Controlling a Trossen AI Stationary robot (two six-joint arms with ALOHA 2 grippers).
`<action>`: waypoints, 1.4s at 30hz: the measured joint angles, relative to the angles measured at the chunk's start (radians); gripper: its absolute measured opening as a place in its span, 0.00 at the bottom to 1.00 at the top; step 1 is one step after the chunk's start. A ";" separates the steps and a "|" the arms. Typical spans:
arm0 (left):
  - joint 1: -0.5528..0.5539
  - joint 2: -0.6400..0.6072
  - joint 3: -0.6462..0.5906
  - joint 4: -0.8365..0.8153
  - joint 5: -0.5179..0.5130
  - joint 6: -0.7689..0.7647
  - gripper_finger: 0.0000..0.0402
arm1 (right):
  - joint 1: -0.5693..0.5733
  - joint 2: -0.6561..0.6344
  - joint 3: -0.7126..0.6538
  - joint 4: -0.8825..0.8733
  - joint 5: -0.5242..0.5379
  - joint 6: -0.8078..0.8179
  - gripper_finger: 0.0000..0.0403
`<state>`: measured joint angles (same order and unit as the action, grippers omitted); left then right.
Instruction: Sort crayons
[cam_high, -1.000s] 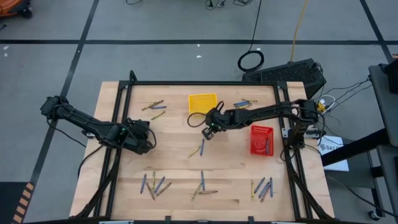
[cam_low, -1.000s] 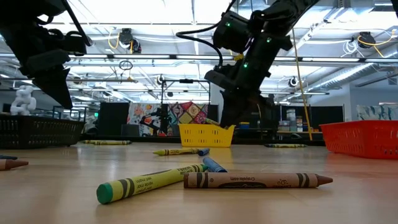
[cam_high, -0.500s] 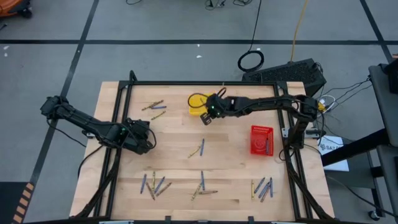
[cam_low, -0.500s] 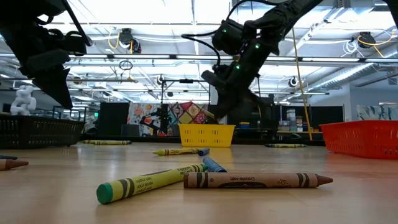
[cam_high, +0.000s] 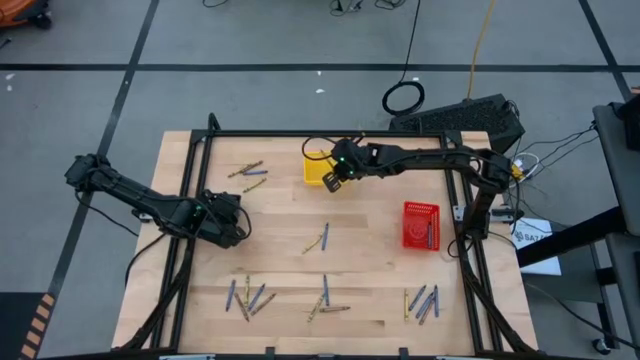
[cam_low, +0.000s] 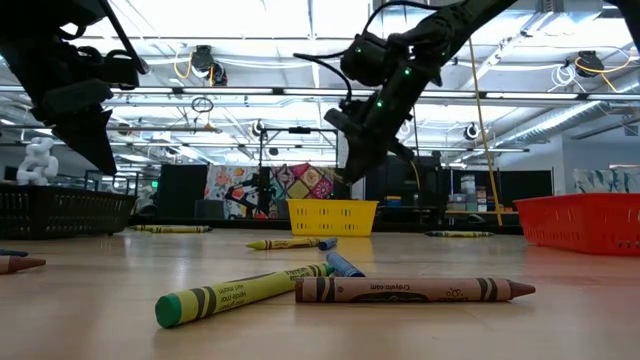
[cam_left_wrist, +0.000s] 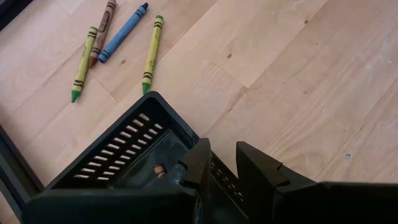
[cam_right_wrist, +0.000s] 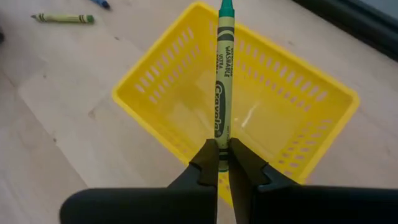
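My right gripper (cam_high: 331, 181) (cam_right_wrist: 222, 163) is shut on a yellow-green crayon (cam_right_wrist: 222, 74) above the yellow tray (cam_high: 318, 160) (cam_right_wrist: 292, 106) at the table's far middle. My left gripper (cam_high: 230, 222) (cam_left_wrist: 224, 165) at the table's left is part open above the black tray (cam_left_wrist: 118, 162), which has a brown crayon (cam_left_wrist: 158, 169) inside. Other crayons lie flat on the table: groups at the far left (cam_high: 248, 172) and far right (cam_high: 392, 165), two at the middle (cam_high: 322, 237), and several clusters along the near edge (cam_high: 325, 300). My left gripper has both fingers above the black tray's rim. In the low view the tray (cam_low: 85, 120) stands level on the tabletop. My right gripper pinches the crayon's blunt end (cam_right_wrist: 219, 146) between its two fingers, which slant downward. The crayon runs on along the line of the fingers, its green tip (cam_right_wrist: 225, 7) foremost. It is lifted clear, over the yellow tray's open top.
A red tray (cam_high: 420, 225) holding a crayon stands at the table's right. A dark frame (cam_high: 330, 133) runs around the table's far and side edges. Bare wood lies between the trays and the near clusters.
My right gripper has carried the crayon from the table's middle toward the far edge and slightly left, rising a little, until it stands over the yellow tray. It has stayed shut on the crayon. My left gripper and the black tray have kept still.
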<state>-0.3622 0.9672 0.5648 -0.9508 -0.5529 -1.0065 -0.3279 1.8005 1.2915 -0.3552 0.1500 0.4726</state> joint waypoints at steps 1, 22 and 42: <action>0.000 0.000 0.000 0.000 0.000 0.000 0.19 | -0.001 0.005 0.000 0.005 -0.007 -0.010 0.00; 0.000 0.000 0.000 0.001 0.000 0.001 0.19 | -0.075 0.056 0.000 -0.059 -0.180 -0.074 0.00; 0.000 0.000 0.000 0.000 0.000 0.002 0.19 | -0.075 0.106 0.000 0.003 -0.149 -0.096 0.00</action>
<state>-0.3626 0.9672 0.5648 -0.9504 -0.5533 -1.0050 -0.4026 1.9068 1.2913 -0.3518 0.0007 0.3765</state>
